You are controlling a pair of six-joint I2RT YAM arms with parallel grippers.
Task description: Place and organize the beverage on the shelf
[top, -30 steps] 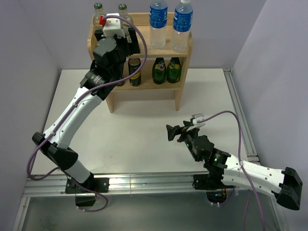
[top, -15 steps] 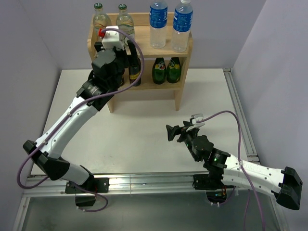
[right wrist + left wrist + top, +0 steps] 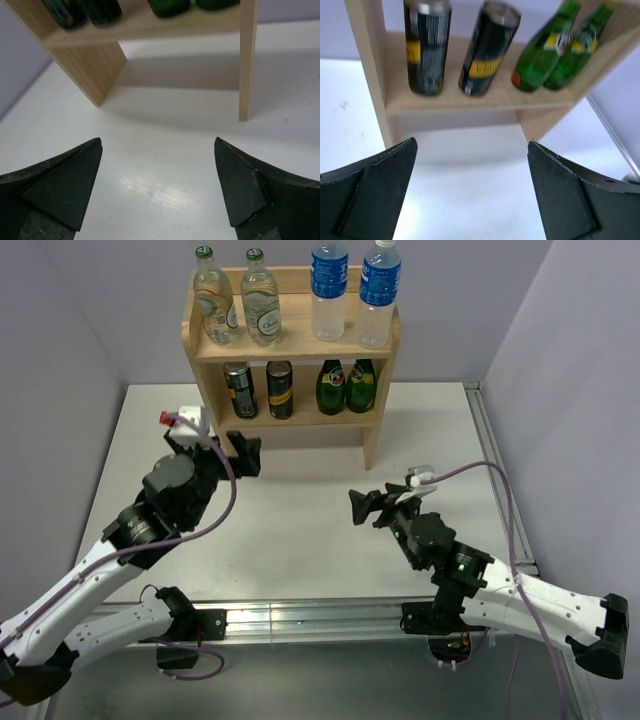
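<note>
Hovering open and empty over the counter [image 3: 300, 510], left end effector [image 3: 212, 448] and right end effector [image 3: 368, 506] face the shelf [image 3: 373, 430], water bottles [image 3: 329, 290] atop, cans [image 3: 281, 389] below; placing looks done, parking next.

Nothing is legible: the yellow bands on the two dark silver-topped cans [image 3: 425, 47], upper left in the left wrist view, and the blue labels on the clear plastic water bottles [image 3: 329, 285] are blurred.

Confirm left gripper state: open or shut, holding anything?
Open, empty. In the wrist view the left gripper has its fingers wide apart, only bare table between them.
</note>
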